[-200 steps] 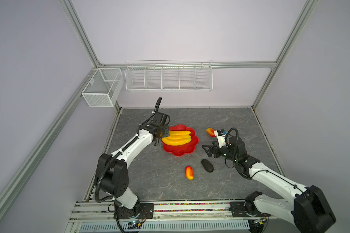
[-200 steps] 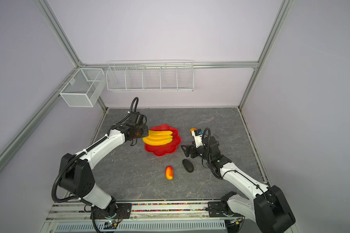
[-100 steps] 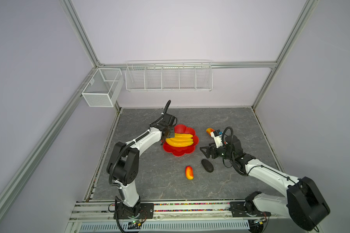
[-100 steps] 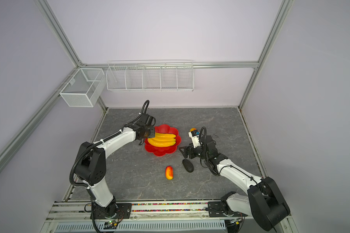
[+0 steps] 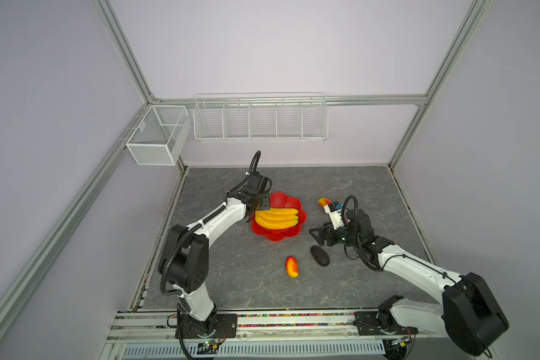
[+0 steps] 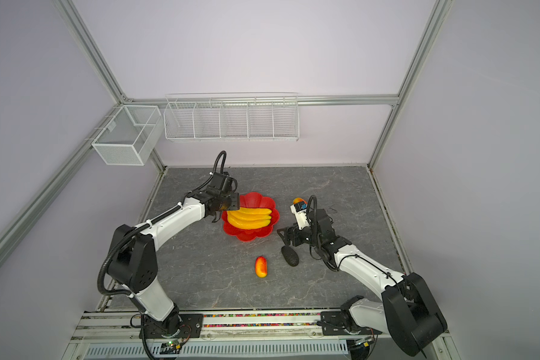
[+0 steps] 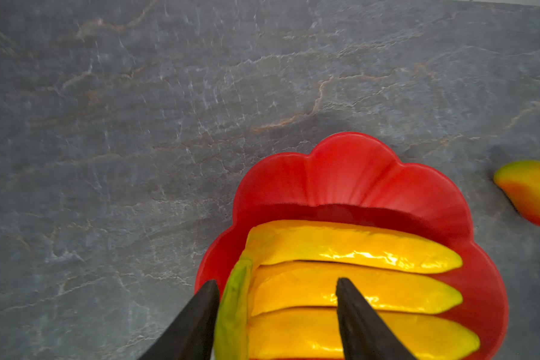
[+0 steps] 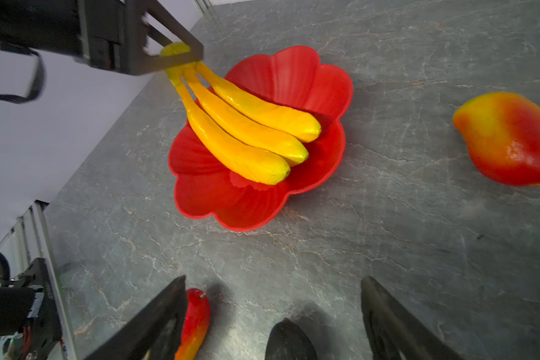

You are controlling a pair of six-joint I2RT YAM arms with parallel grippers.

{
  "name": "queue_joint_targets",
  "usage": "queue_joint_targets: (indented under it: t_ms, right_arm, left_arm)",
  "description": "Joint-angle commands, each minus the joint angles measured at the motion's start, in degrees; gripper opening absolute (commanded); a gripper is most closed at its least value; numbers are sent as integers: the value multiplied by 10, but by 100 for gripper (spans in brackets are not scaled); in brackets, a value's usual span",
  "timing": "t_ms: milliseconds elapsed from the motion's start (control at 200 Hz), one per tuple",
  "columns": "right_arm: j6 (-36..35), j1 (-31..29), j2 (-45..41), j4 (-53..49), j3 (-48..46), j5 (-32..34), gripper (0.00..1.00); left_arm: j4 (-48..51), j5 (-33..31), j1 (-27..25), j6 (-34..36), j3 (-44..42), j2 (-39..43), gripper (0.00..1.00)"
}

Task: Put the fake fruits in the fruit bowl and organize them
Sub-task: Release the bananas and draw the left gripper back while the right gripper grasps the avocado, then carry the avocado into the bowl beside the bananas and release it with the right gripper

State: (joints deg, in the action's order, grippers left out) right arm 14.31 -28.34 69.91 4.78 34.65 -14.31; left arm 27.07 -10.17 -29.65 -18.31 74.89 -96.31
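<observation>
1. The left gripper [image 7: 276,282] is released. Its two dark fingers [image 7: 200,314] stand spread on either side of the green stem of the banana bunch [image 7: 340,290]. The stem sits close against one finger and clear of the other.
2. The banana bunch lies in the fruit bowl [image 5: 282,200]. Its three bananas reach away from the left gripper across the dish, and the stem juts over the rim nearest that gripper.
3. The fruit bowl rests on the grey table [image 5: 231,268], directly ahead of the left gripper and a little way ahead of the right gripper [image 8: 274,279].
4. The right gripper is released, spread wide and holding nothing. It hangs low over the avocado [image 5: 319,256], which lies on the table between and below its fingers.
5. One mango [image 8: 194,321] lies on the table partly behind one right finger, near the avocado.
6. A second mango [image 8: 508,140] lies on the table well off to the other finger's side. In both top views the right wrist partly hides it.
</observation>
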Motion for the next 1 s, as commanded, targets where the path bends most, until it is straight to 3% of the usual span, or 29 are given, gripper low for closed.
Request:
queue_joint_targets:
  t_ms: [0,30,120,225,350,500,650,750,900,995]
  right_arm:
    - [-14,-18,-34,-126,33,68,88]
    - [-2,-31,-38,-171,45,98,88]
    - [45,-75,-38,-305,76,173,88]
    - [102,-132,-31,-378,77,216,88]
    - [154,-169,-22,-397,53,269,89]
    - [155,-175,28,-384,60,283,92]
    - [122,-176,92,-335,82,266,100]
    - [110,-175,146,-332,109,247,86]
    - [91,-176,179,-304,127,229,53]
    - [68,-176,182,-335,153,237,48]
  left_arm:
    - [-14,15,-1,28,-28,96,94]
    - [-10,21,-2,33,-41,123,100]
    - [3,66,-4,36,-103,217,99]
    - [5,136,-11,23,-191,327,99]
    - [40,192,-20,10,-277,453,99]
    - [52,277,-22,-29,-345,567,99]
    - [62,270,-32,-34,-355,613,99]
    - [71,258,-32,-29,-352,614,99]
    - [59,271,-33,-21,-358,604,99]
    - [57,261,-33,-24,-361,604,99]
